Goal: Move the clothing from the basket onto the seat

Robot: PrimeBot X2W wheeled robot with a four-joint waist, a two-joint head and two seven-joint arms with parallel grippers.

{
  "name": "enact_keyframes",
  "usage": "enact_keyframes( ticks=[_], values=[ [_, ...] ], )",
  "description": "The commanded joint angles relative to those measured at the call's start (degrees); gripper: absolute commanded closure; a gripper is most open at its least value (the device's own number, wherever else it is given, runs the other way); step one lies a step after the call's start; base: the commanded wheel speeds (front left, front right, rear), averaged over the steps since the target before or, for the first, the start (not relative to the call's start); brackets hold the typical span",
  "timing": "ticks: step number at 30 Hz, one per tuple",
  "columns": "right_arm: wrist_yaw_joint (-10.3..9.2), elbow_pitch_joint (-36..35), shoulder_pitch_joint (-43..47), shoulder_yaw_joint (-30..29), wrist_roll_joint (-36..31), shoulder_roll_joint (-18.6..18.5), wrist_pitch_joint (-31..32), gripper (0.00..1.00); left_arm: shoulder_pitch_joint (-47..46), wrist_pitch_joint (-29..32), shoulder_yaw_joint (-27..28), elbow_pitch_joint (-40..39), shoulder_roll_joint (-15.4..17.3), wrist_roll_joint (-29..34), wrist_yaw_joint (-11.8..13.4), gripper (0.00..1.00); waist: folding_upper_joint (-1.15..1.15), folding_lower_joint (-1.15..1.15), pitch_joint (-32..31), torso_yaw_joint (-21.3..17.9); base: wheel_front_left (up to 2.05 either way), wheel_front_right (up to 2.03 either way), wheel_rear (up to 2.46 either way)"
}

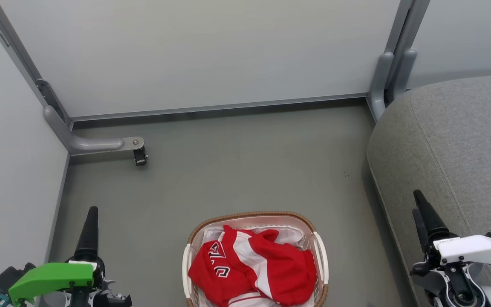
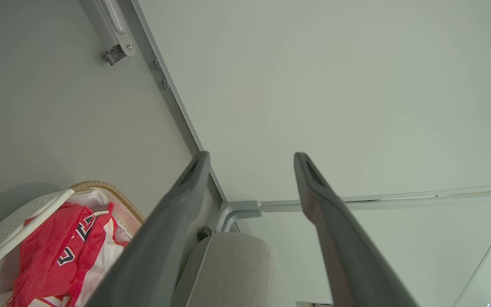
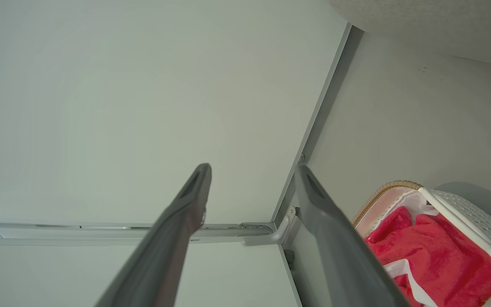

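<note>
The clothing [image 1: 271, 268], red with white trim and block lettering, lies bunched in the basket [image 1: 249, 215], a white perforated tub with a brown woven rim, at the bottom centre of the head view. The grey seat [image 1: 454, 140] fills the right side. My left gripper [image 1: 93, 211] hangs left of the basket and my right gripper [image 1: 418, 196] hangs in front of the seat's edge. In the left wrist view the left gripper [image 2: 252, 157] is open and empty, with the clothing [image 2: 53, 251] and basket [image 2: 109, 192] at the lower left. The right gripper [image 3: 252, 168] is open and empty too, with the clothing [image 3: 433, 251] at the lower right.
Pale partition walls enclose the grey floor [image 1: 245, 170] at the back and left. A grey support foot with a black caster [image 1: 140, 155] juts out from the left wall. A grey post [image 1: 392, 72] stands at the back beside the seat.
</note>
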Motion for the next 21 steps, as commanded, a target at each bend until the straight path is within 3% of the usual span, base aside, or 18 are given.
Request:
enact_keyframes(
  ticks=[1, 21],
  values=[
    [0.01, -0.63, -2.01, 0.35, -2.35, -0.74, -0.79, 0.0, -2.19, -0.77, -0.49, -0.47, 0.92, 2.77, 0.01, 0.0, 0.0, 0.0, 0.03, -0.01, 0.0, 0.0, 0.0],
    [0.01, 1.42, -3.67, 4.63, -23.95, -2.55, -5.42, 0.0, -3.88, -5.4, -4.3, 3.32, 3.44, 24.81, 0.03, 0.0, 0.0, 0.0, 0.39, -0.15, 0.0, 0.0, 0.0]
  ],
)
